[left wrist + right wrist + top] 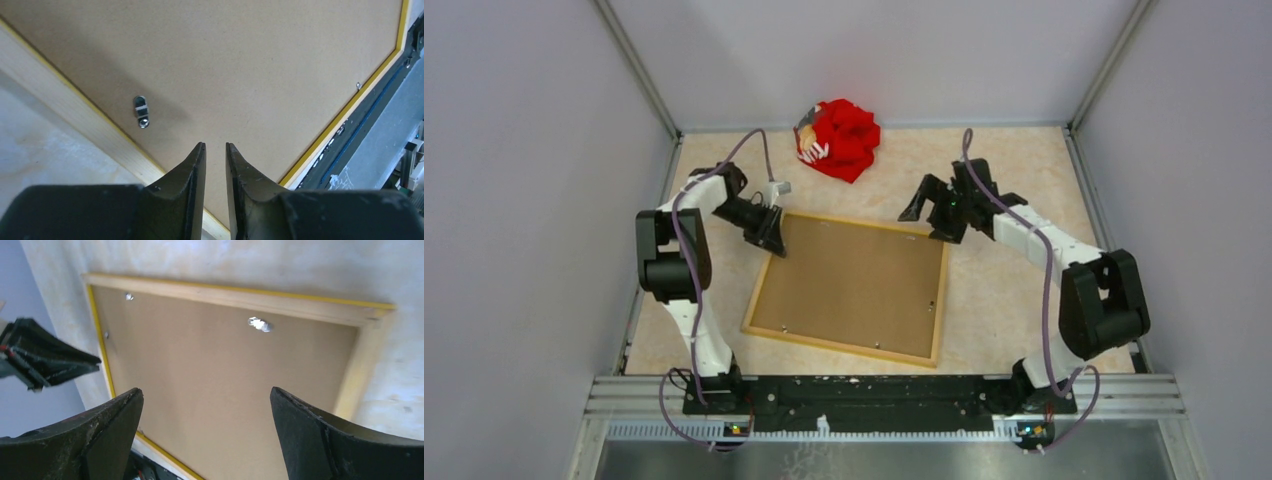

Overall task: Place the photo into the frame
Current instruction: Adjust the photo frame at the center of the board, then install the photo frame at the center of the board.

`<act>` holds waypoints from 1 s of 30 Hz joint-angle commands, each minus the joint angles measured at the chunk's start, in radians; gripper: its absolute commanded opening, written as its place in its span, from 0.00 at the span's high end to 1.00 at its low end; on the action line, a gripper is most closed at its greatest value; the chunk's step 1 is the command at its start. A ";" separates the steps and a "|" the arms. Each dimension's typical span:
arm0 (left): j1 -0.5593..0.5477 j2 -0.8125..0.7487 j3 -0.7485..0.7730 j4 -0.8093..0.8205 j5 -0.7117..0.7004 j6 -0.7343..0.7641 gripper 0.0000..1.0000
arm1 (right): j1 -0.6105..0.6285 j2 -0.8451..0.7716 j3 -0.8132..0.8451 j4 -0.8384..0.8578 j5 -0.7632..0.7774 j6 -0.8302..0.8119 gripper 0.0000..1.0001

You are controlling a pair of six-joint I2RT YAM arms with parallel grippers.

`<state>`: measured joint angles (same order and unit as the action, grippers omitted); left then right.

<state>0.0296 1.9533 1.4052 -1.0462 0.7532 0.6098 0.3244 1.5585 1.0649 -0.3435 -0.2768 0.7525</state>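
frame [762, 290] lies face down mid surface [1014, 290], skewed rectangle, pale wood rim with thin yellow edge. flat brown fibreboard backing [854, 285] fills it, matt; small metal tab [141, 111] near rim. left claw [215, 146] over far-left corner, black tapered fingers a narrow slit apart, nothing between. right claw [205, 395] near far-right corner, spread wide, empty. crumpled red cloth [844, 138] at far edge.

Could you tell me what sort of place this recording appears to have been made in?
Probably a lab robot cell, not a home: plain grey panel walls on aluminium posts enclose a pale table, and the left arm and right arm are bolted to a metal rail at its near edge.
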 commanded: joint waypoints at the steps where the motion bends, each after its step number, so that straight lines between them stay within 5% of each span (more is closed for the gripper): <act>1: 0.026 -0.032 0.041 0.002 -0.011 -0.013 0.74 | 0.116 0.007 0.069 0.035 0.037 0.015 0.05; 8: 0.070 -0.065 0.123 -0.078 0.013 0.043 0.72 | 0.244 0.137 0.147 0.105 0.048 0.046 0.12; 13: 0.105 -0.079 0.065 0.092 -0.183 -0.051 0.48 | 0.299 0.202 0.180 0.137 0.052 0.078 0.13; 16: 0.132 -0.041 0.052 0.100 -0.183 -0.046 0.44 | 0.324 0.208 0.173 0.154 0.079 0.089 0.13; 30: 0.141 0.002 0.026 0.037 -0.130 0.032 0.64 | 0.380 0.279 0.166 0.233 0.067 0.135 0.11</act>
<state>0.1696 1.9408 1.4391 -0.9844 0.6117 0.6022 0.6796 1.8202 1.1942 -0.1600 -0.2085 0.8665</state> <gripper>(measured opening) 0.372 0.891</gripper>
